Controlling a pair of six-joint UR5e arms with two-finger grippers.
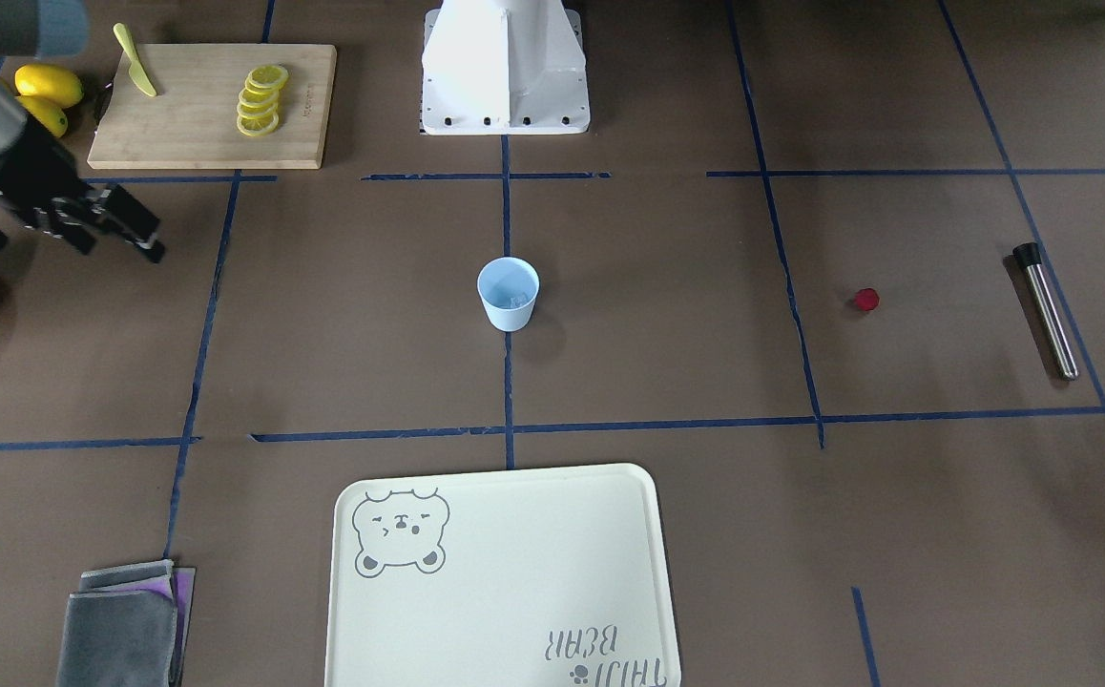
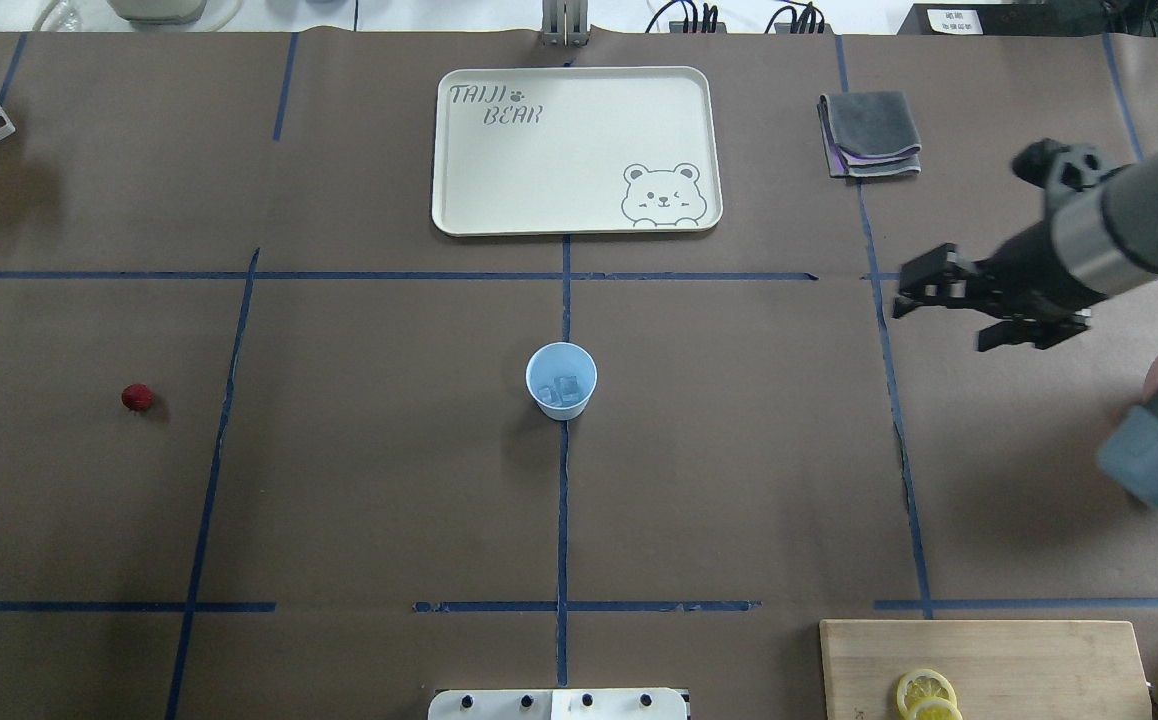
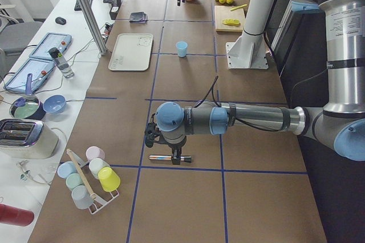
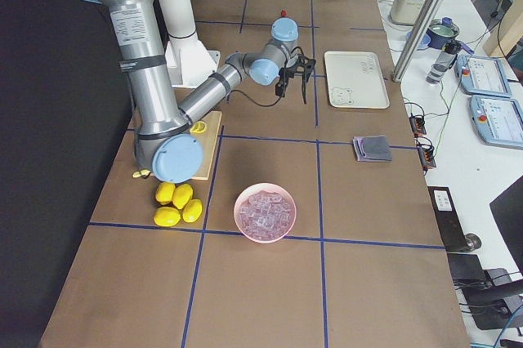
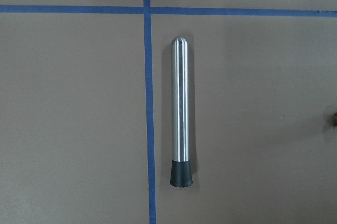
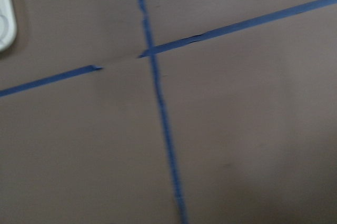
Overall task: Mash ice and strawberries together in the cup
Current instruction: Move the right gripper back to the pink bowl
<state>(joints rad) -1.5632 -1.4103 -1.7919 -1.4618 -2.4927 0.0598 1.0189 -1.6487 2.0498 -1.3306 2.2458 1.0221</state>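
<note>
Right gripper (image 2: pixel 905 293), jaws apart, arm (image 2: pixel 1119 235) outstretched

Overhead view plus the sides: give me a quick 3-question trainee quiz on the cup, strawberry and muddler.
1. True or false: the strawberry is inside the cup.
2. What does the cup hold? A) ice B) lemon slices C) nothing
3. Which gripper hangs over the metal muddler lying flat on the table?

Key: 1 false, it lies on the table well apart from the cup; 2 A; 3 the left gripper, seen in the exterior left view.
</note>
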